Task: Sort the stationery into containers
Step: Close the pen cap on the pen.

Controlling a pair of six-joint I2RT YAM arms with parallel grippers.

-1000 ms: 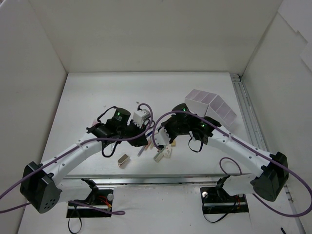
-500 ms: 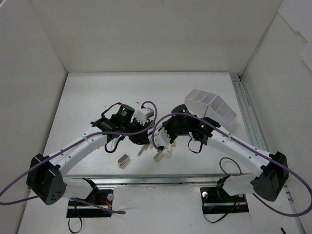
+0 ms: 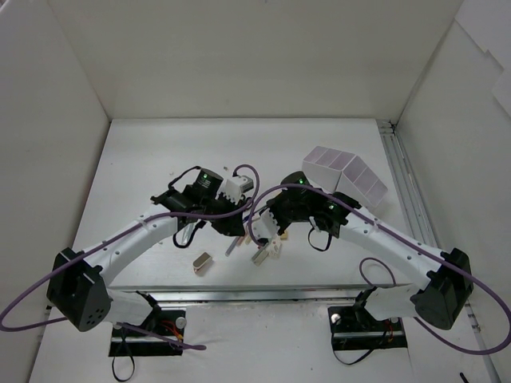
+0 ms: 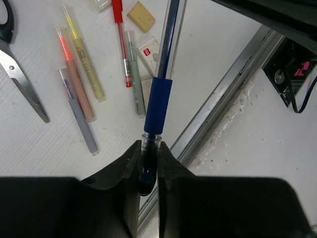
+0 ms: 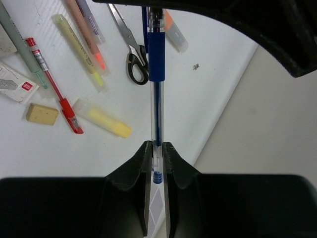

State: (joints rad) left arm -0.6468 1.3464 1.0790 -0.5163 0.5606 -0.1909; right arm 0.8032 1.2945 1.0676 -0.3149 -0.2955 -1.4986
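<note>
- The small metallic block (image 3: 203, 262) is lying on the desk (image 3: 160, 152) close to its near edge. It is sitting left of the two wrists and apart from both.
- The left jaws are clenching on one end of a blue-sleeved pen (image 4: 158, 101), just past the blue sleeve, with the clear tip section pinched between them.
- The right jaws are clamping on the pen's other end, the clear barrel, so the pen is spanning straight from one wrist to the other above the loose stationery.
- Under and beside the pen, the rest of the stationery is lying flat on the desk, in a loose group.
- Among it, a red pen (image 4: 120, 44) and a pale-green marker (image 4: 133, 69) are resting side by side next to a white labelled eraser (image 4: 150, 52).
- A beige eraser (image 4: 141, 16) is sitting just beyond them.
- A yellow marker (image 4: 84, 59), an orange marker (image 4: 74, 82) and a grey-purple marker (image 4: 79, 116) are lying roughly parallel, near one another.
- The black-handled scissors (image 5: 131, 49) are lying closed just beside these markers.
- A stubby yellow highlighter (image 5: 106, 123) is resting near the red pen.
- The white compartment tray (image 3: 345, 177) is sitting farther back on the right, well apart from the held pen. Whether anything lies in its compartments cannot be told.
</note>
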